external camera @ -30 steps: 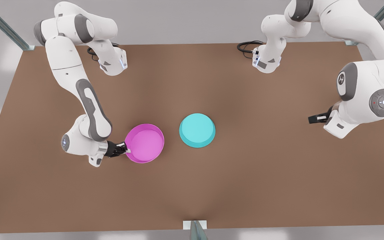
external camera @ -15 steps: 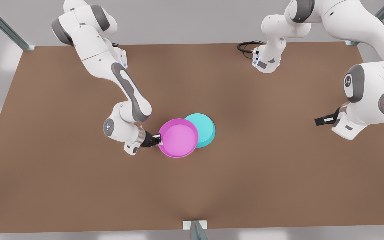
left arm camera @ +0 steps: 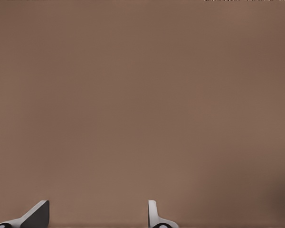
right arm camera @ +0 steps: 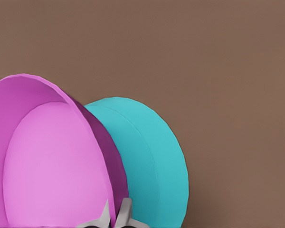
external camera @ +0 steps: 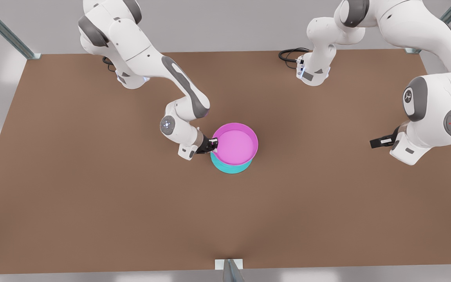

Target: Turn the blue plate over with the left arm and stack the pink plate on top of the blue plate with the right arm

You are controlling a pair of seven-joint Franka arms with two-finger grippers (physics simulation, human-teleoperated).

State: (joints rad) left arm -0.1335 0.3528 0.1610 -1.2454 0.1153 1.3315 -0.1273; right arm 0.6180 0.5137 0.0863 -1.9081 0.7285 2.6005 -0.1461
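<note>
My right gripper (external camera: 211,145) is pinched onto the rim of the pink plate (external camera: 235,143), fingers (right arm camera: 125,213) clamped either side of its wall. Over the last second I've carried the plate from the front view's left to mid-frame, directly above the blue plate (external camera: 231,167), which sits base-up on the table (external camera: 73,188). The flip looks done; lowering and release remain. My left gripper (external camera: 378,141) waits at the front view's right, fingers (left arm camera: 38,213) parted and holding nothing.
</note>
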